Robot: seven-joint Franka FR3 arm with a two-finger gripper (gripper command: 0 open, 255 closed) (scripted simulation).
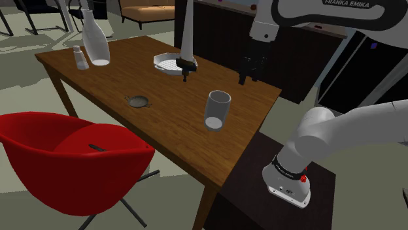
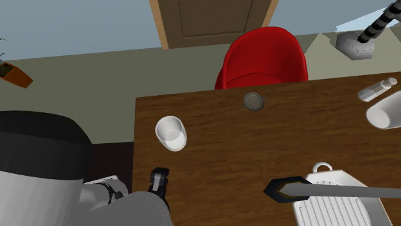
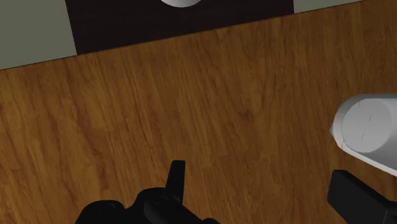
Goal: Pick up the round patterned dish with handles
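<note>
The round patterned dish with handles [image 1: 138, 100] is small and greyish and lies flat on the wooden table [image 1: 170, 117], near the edge facing the red chair. In the second exterior view the dish [image 2: 254, 101] sits just in front of that chair. My gripper [image 1: 248, 80] hangs open and empty above the table's corner nearest the stand, far to the shoulder view's right of the dish. In the wrist view the gripper [image 3: 264, 191] has its fingers apart over bare wood. A clear glass [image 1: 218, 109] stands between gripper and dish.
A white ribbed octagonal plate [image 1: 169, 63] has a long tool with a black tip [image 1: 186, 49] standing over it. A white carafe [image 1: 95, 39] and a small shaker [image 1: 80, 57] occupy the far corner. The red chair [image 1: 72, 160] stands beside the table.
</note>
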